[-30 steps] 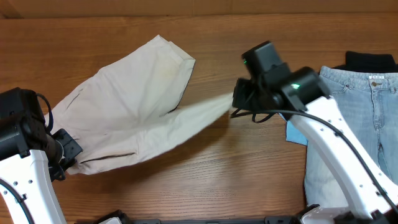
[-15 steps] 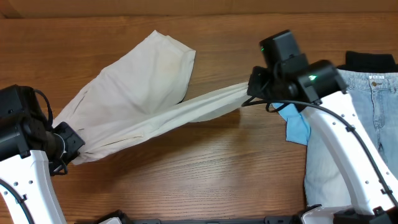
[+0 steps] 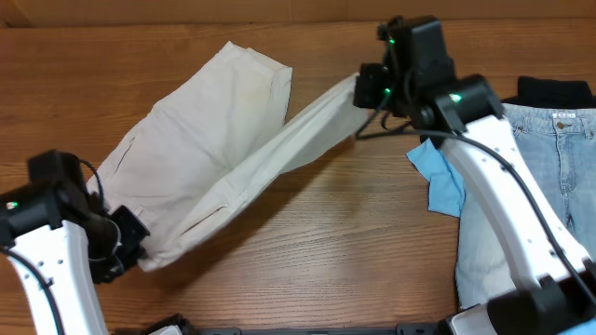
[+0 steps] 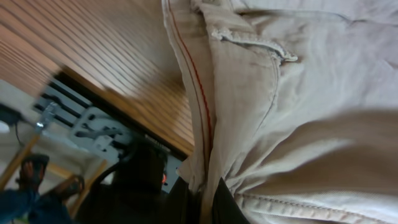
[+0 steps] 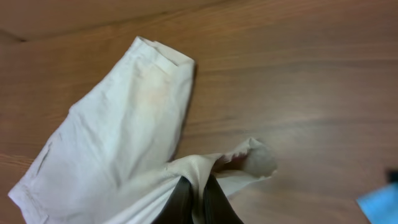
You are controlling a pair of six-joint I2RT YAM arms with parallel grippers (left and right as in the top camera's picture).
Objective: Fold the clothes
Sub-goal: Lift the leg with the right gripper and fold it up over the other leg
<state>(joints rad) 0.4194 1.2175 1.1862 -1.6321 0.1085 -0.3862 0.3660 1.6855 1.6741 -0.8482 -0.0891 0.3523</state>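
Tightly pinches the beige trousers [image 3: 214, 130] at opposite ends with left end effector [image 4: 202, 196] and right end effector [image 5: 198, 196], above the counter [image 3: 307, 251].

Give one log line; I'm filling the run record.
left jaws: shut on pale beige cotton trousers | right jaws: shut on their other end | fold: not yet done

The left gripper [image 3: 130, 244] covers a corner of the trousers [image 3: 214, 140].
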